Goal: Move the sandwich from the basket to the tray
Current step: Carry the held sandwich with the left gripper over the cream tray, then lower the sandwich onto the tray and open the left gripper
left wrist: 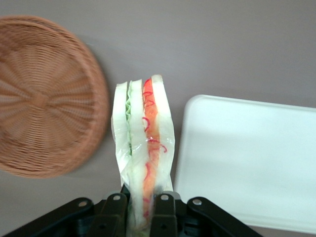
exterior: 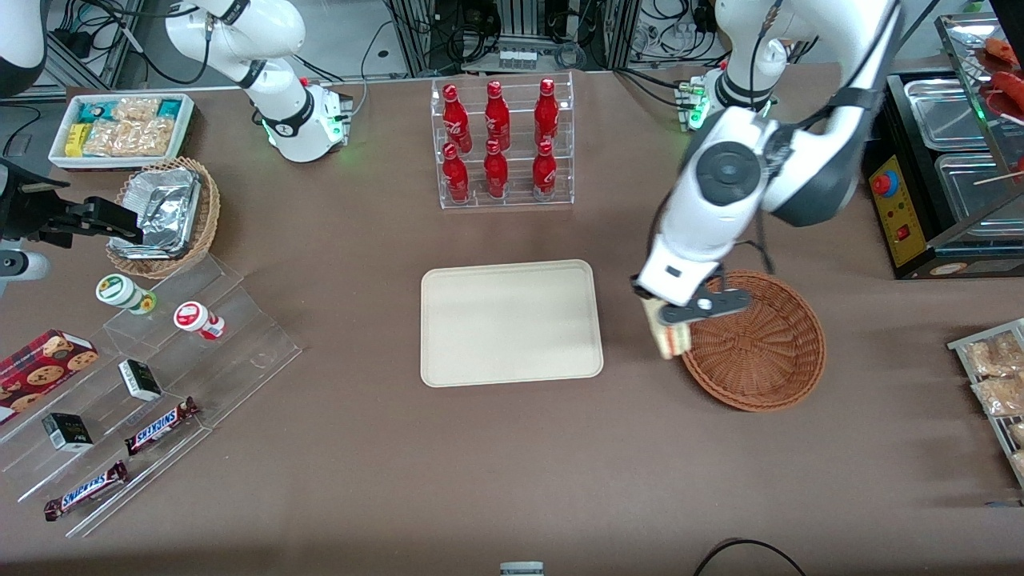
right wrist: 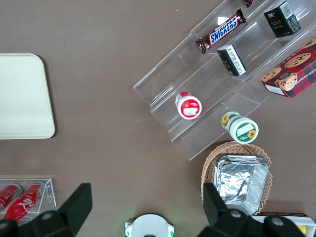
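My left gripper is shut on the sandwich, a pale bread wedge with red, orange and green layers, held in the air. It hangs over the bare table between the reddish-brown wicker basket and the cream tray, just beside the basket's rim. In the left wrist view the sandwich sticks out from between the black fingers, with the basket on one side and the tray on the other. The basket's inside shows nothing in it.
A clear rack of red bottles stands farther from the front camera than the tray. A clear stepped stand with snacks, a foil-tray basket and a white snack bin lie toward the parked arm's end. A food warmer stands toward the working arm's end.
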`<state>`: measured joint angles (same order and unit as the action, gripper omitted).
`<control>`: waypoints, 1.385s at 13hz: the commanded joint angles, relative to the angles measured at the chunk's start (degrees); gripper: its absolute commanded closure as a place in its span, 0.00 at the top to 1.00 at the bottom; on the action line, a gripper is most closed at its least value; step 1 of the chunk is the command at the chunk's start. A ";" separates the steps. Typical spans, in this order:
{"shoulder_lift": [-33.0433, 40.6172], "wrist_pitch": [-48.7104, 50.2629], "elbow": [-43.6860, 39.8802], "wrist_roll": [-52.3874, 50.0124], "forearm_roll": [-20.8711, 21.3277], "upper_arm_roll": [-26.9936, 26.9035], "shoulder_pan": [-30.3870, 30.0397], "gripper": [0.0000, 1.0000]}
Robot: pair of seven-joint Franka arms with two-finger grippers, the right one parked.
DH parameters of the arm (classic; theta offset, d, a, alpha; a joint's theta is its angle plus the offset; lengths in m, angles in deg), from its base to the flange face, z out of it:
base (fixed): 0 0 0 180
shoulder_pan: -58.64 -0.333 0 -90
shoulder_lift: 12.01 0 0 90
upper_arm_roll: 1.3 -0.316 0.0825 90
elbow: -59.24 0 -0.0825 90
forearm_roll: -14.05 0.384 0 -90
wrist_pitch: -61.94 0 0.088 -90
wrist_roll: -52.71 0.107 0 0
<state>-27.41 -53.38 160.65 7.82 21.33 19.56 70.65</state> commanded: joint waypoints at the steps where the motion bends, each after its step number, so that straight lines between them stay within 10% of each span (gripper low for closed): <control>1: -10.49 1.42 -10.68 -5.28 0.27 -0.38 6.08 0.00; 18: -28.89 -12.82 -18.09 -10.13 8.10 -0.91 17.78 0.00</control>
<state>-54.91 -65.57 144.30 -0.25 27.70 19.34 87.28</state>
